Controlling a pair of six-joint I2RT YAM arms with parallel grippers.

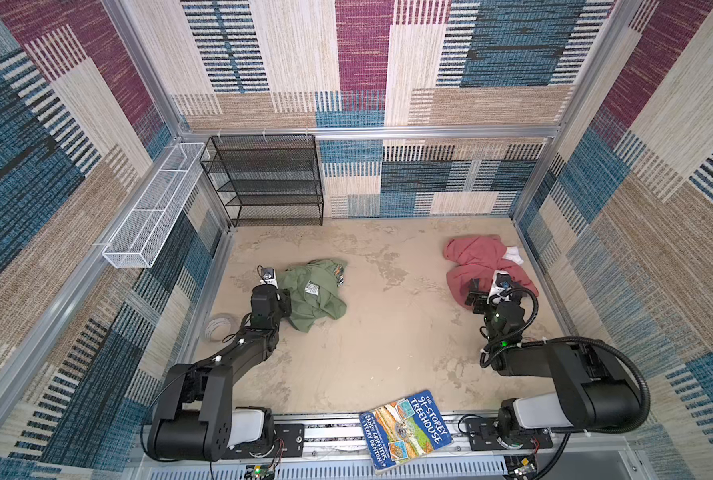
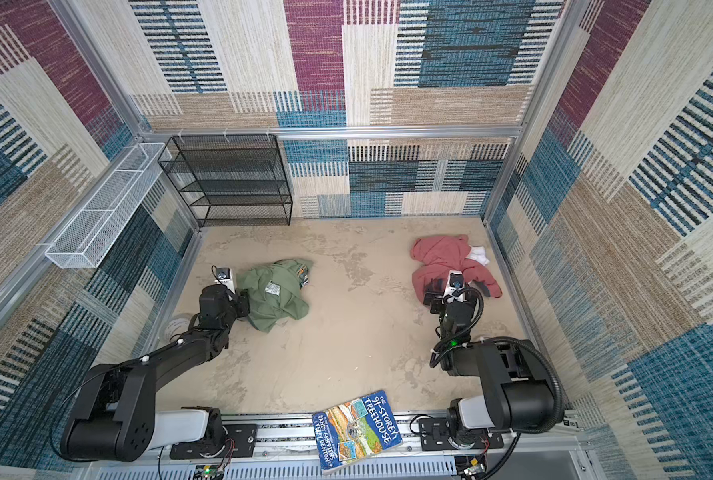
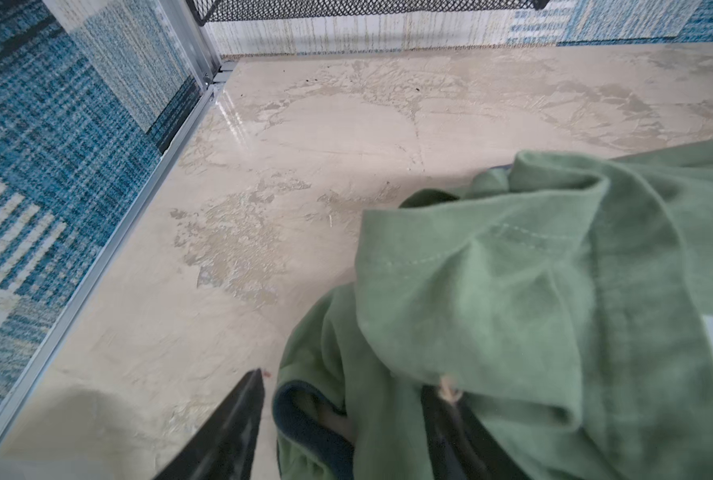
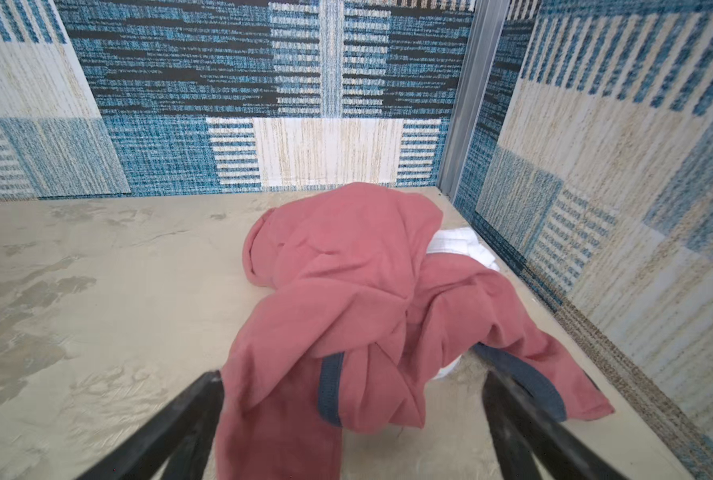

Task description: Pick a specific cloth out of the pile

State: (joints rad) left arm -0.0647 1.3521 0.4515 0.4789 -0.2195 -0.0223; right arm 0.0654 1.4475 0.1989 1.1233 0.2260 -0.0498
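Olive-green cloth (image 3: 554, 311) over left tool's (image 3: 345, 383) finger (image 3: 446, 419)

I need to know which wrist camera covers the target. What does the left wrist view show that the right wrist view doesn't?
Only the left wrist view: the olive-green cloth, crumpled, the left tool open at its edge, and a black mesh shelf. Only the right wrist view: the dusty-red garment with the white garment peeking behind, the right tool open around its near end. Both: the beige tabletop and patterned walls.
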